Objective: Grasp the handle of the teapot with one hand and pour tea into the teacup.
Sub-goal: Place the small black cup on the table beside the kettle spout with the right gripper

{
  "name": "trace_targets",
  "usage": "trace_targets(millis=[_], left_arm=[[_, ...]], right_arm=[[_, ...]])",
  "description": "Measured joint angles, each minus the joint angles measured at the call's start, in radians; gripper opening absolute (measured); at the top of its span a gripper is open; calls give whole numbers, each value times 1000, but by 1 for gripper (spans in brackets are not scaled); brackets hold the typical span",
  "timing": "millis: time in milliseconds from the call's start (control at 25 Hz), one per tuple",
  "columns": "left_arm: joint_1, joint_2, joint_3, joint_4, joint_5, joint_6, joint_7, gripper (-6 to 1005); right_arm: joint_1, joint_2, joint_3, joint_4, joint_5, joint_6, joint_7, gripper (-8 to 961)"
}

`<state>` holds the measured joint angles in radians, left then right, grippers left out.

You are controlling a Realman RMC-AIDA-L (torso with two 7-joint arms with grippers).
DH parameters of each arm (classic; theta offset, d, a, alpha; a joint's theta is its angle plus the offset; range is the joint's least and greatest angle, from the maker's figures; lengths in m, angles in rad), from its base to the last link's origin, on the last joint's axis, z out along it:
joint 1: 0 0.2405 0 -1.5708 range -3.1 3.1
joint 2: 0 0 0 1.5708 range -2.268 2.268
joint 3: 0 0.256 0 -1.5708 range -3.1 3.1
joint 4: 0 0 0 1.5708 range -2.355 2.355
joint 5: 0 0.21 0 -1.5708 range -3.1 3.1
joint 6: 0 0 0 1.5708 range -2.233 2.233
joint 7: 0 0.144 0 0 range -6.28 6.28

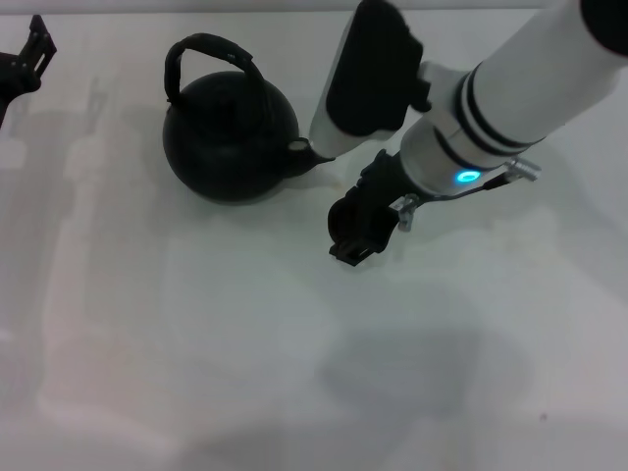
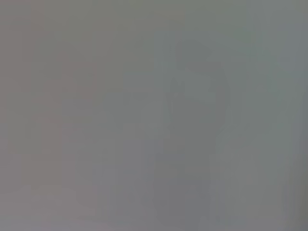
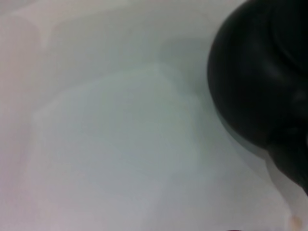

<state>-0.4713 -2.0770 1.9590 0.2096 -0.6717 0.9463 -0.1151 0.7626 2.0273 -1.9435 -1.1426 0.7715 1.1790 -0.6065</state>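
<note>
The round matte-black teapot stands on the white table at the back, left of centre. Its arched black handle rises over it and its short spout points right. My right gripper hangs low over the table just right of the spout, apart from the pot and its handle. The right wrist view shows the teapot's dark body close by. My left gripper is parked at the far back left. The teacup is in my right gripper. The left wrist view shows only a blank grey surface.
The white tabletop stretches bare in front of the teapot and gripper. My right arm crosses the back right and hides the table under it.
</note>
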Motion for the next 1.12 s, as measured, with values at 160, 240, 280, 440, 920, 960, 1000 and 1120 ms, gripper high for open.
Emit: trace_targets(millis=[160, 240, 280, 440, 920, 960, 1000, 1120], left_arm=[[-3, 0, 0, 0, 0, 0, 0, 876], [-9, 0, 0, -2, 0, 0, 0, 876], [-13, 0, 0, -4, 0, 0, 0, 876], [-21, 0, 0, -7, 0, 0, 0, 877], [-26, 0, 0, -7, 0, 1, 0, 877], [-26, 0, 0, -7, 0, 1, 0, 877], [-26, 0, 0, -7, 0, 1, 0, 878], [-26, 0, 0, -6, 0, 6, 0, 878]], right_arm=[[7, 0, -42, 23, 0, -32, 11, 732], [9, 0, -47, 32, 0, -37, 13, 733], [11, 1, -50, 39, 0, -40, 15, 733], [20, 1, -67, 69, 10, -63, 19, 733], [33, 1, -91, 102, 14, -91, 19, 732], [33, 1, -92, 101, 14, -90, 19, 732], [34, 1, -93, 100, 14, -90, 19, 732], [35, 1, -93, 99, 14, -88, 19, 731]])
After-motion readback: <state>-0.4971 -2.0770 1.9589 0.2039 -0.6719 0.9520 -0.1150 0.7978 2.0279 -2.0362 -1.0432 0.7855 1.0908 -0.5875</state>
